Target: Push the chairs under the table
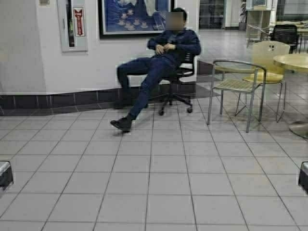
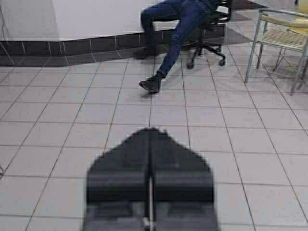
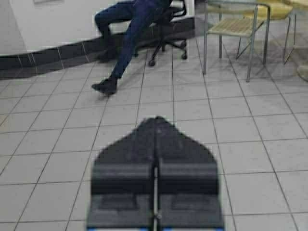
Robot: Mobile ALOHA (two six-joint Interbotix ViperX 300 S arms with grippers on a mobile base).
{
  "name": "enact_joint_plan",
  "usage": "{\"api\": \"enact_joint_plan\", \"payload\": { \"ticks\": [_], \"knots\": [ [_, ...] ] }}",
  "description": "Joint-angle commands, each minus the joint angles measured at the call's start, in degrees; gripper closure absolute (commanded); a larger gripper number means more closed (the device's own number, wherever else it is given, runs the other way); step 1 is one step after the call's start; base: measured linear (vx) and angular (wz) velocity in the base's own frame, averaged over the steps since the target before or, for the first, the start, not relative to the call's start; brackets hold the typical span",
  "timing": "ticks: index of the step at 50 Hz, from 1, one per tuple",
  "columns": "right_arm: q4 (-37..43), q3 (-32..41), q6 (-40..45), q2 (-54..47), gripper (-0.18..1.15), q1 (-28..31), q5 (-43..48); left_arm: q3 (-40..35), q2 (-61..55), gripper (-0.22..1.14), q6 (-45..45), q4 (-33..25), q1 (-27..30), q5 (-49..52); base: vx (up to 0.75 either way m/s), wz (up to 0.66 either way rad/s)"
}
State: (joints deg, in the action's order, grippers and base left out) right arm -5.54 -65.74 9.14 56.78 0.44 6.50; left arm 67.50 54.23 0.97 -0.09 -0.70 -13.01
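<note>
Both arms hang low at the sides of the robot's frame, over a floor of pale grey square tiles (image 1: pixel 159 183). The left gripper (image 2: pixel 150 137) has its two dark fingers pressed together with only a thin seam between them, holding nothing, and it points across the bare tiles. The right gripper (image 3: pixel 155 126) is likewise closed tight and empty, aimed the same way. In the high view only a dark corner of each arm shows at the left and right edges.

A mustard-yellow moulded chair with small square cutouts near the top of its back and thin chrome legs (image 1: pixel 267 60) stands far to the right, behind a grey metal-framed armchair with a mesh seat (image 1: pixel 237 85), which is just in front of it. The yellow chair sits beside the edge of a round pale yellow tabletop on a pedestal (image 1: pixel 293 60) at the right edge of the view. The long counter is not in view in any picture.

A person in dark blue clothes (image 1: pixel 161 60) reclines on a black wheeled office chair (image 1: pixel 179 79) against a white wall with a dark tiled skirting (image 1: pixel 48 101), one leg stretched out over the floor. A framed blue picture (image 1: pixel 130 17) hangs on the wall above
</note>
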Motion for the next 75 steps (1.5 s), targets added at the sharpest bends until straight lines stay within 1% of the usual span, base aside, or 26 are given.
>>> {"api": "enact_joint_plan", "payload": {
  "ticks": [1, 15, 31, 43, 51, 61, 75],
  "knots": [
    [0.18, 0.44, 0.09, -0.44, 0.93, 0.09, 0.62, 0.09, -0.18, 0.89, 0.18, 0.0, 0.0, -0.09, 0.3, 0.04],
    [0.18, -0.18, 0.0, -1.58, 0.93, 0.09, 0.97, 0.35, -0.26, 0.89, 0.7, 0.0, -0.09, 0.53, 0.27, 0.1],
    [0.09, 0.35, -0.26, -2.2, 0.93, 0.09, 1.14, -0.09, -0.35, 0.89, 1.32, 0.0, 0.0, 0.53, 0.25, 0.33],
    [0.26, 0.18, 0.79, -2.02, 0.93, 0.0, 1.14, 0.79, -0.26, 0.89, 1.49, -0.09, -0.09, 1.14, 0.26, 0.56],
    [0.35, -0.18, 3.25, -1.85, 0.93, 0.09, 1.05, 0.88, -0.62, 0.89, 1.49, -0.09, 0.0, 1.23, 0.24, 0.62],
    [0.26, -0.26, 5.71, -2.29, 0.93, 0.09, 1.05, -0.18, -2.81, 0.89, 1.49, -0.09, -0.09, 1.14, 0.23, 0.61],
    [0.18, 0.44, 5.89, -2.37, 0.93, 0.09, 1.14, -1.41, -7.03, 0.89, 1.41, -0.18, 0.0, 1.23, 0.2, 0.54]
  ]
}}
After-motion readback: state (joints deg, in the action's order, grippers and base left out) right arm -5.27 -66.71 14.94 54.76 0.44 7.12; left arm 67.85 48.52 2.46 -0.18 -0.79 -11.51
